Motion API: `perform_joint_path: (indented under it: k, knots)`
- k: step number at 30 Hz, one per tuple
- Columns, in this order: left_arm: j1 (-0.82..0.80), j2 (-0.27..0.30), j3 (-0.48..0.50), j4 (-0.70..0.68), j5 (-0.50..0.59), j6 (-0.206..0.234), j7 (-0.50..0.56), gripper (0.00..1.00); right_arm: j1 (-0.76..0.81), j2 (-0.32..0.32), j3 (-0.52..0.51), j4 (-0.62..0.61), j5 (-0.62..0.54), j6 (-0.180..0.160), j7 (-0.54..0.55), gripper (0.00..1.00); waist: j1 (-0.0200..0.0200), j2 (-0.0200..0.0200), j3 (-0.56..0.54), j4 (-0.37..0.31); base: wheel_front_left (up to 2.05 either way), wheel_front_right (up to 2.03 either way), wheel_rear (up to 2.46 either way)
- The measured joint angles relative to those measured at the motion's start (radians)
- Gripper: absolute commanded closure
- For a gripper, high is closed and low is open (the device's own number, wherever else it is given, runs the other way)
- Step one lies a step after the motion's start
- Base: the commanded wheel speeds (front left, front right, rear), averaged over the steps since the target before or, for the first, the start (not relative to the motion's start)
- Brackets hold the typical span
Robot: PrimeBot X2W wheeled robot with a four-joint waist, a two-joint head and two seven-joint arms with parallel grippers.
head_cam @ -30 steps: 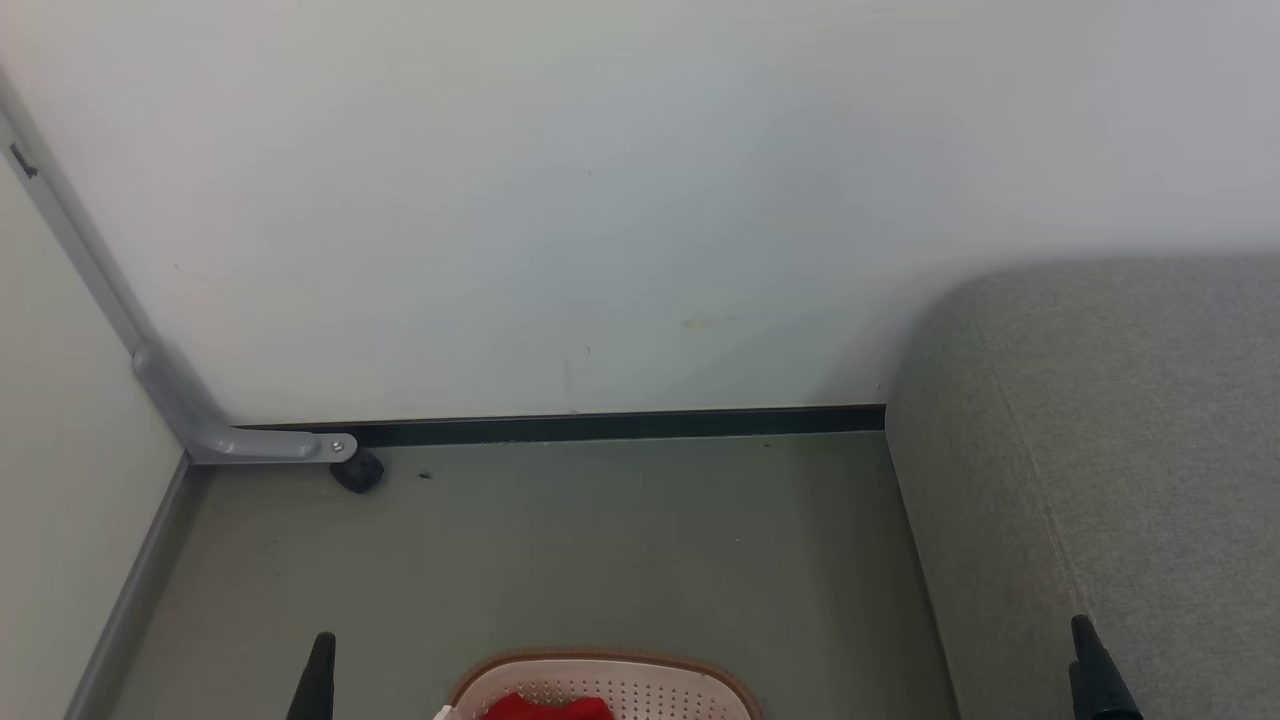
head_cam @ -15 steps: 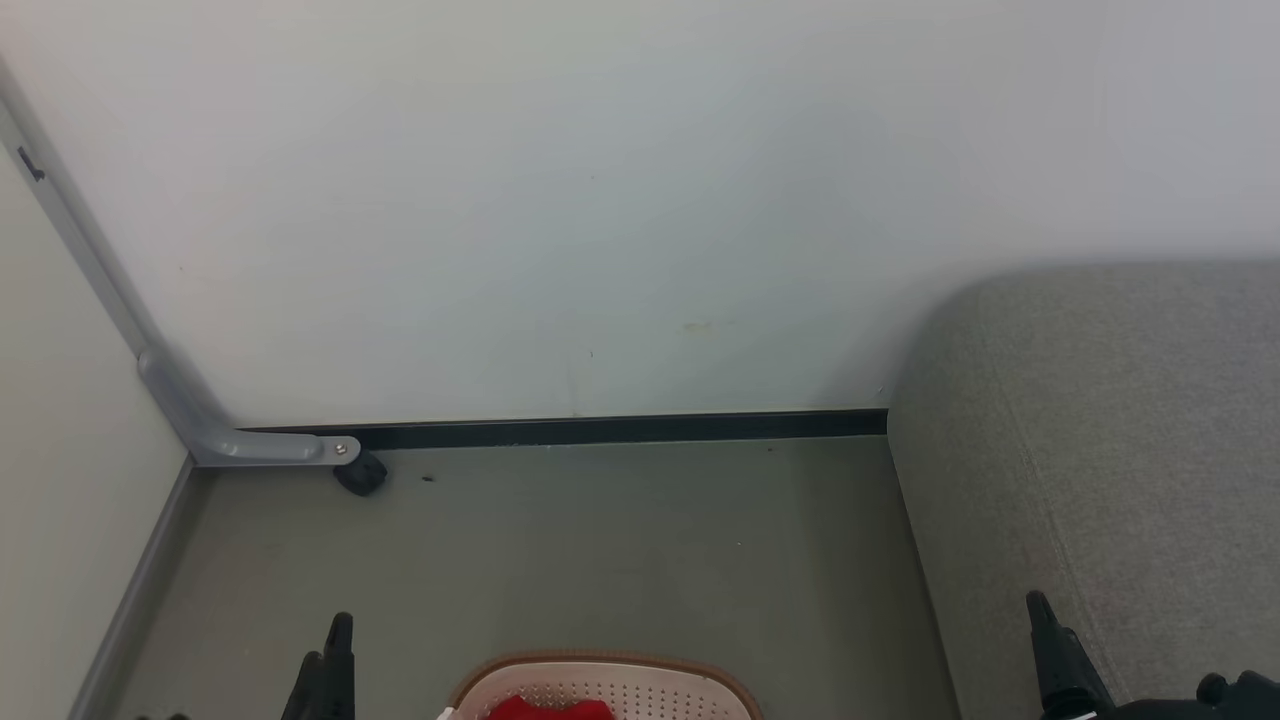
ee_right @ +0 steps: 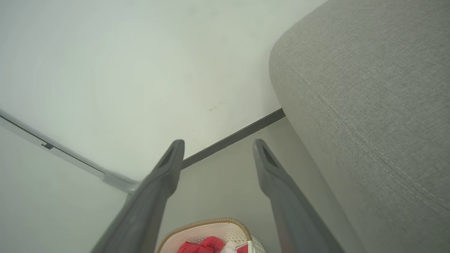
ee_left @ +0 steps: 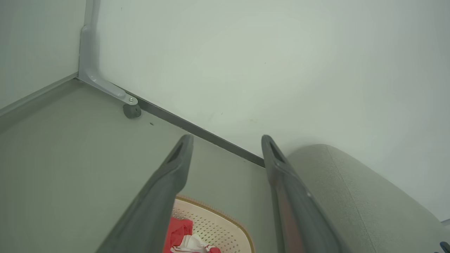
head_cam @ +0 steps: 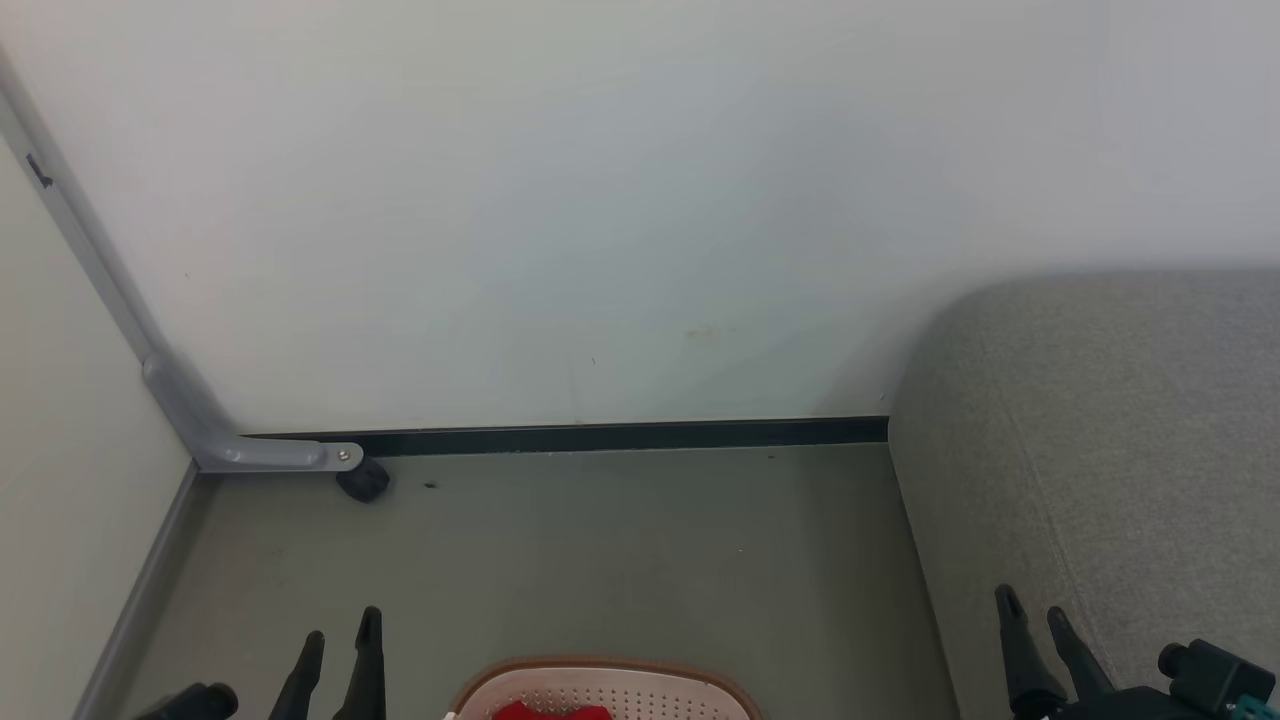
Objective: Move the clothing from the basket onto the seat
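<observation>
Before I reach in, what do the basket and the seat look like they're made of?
Basket: probably moulded plastic, cream, going by its even rows of small holes; the brown rim looks woven, real or imitation I cannot tell. Seat: grey woven upholstery fabric, matte, with visible weave and stitched seam.

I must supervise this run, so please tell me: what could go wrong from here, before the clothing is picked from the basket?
1. The basket sits at the bottom edge of the head view, with the clothing mostly cut off, so a reach may be poorly aimed.
2. The open right gripper is close to the seat and might brush its side.
3. The open left gripper could catch the basket's rim instead of fabric.
</observation>
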Motion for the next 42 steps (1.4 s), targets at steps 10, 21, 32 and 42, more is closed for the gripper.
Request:
perform_joint_path:
  k: [10,21,32,42]
  knots:
    - [0.0,0.019,-0.045,-0.016,0.173,0.03,-0.037,0.0,0.0,-0.025,0.063,-0.004,-0.145,-0.028,-0.036,0.0,0.0,0.0,-0.012,0.003,0.0,0.0,0.0]
    - [0.002,0.024,-0.07,-0.025,0.309,0.065,-0.079,0.0,0.002,-0.049,0.114,-0.02,-0.29,-0.062,-0.078,0.0,0.0,0.0,-0.02,0.004,0.0,0.0,0.0]
    - [0.006,0.023,-0.087,-0.018,0.432,0.092,-0.119,0.0,0.003,-0.074,0.146,-0.037,-0.428,-0.088,-0.117,0.0,0.0,0.0001,-0.027,0.009,0.0,0.0,0.0]
    - [0.007,0.005,-0.079,0.0,0.486,0.109,-0.141,0.0,0.004,-0.081,0.15,-0.055,-0.496,-0.106,-0.141,0.0,0.0,0.0001,-0.029,0.011,0.0,0.0,0.0]
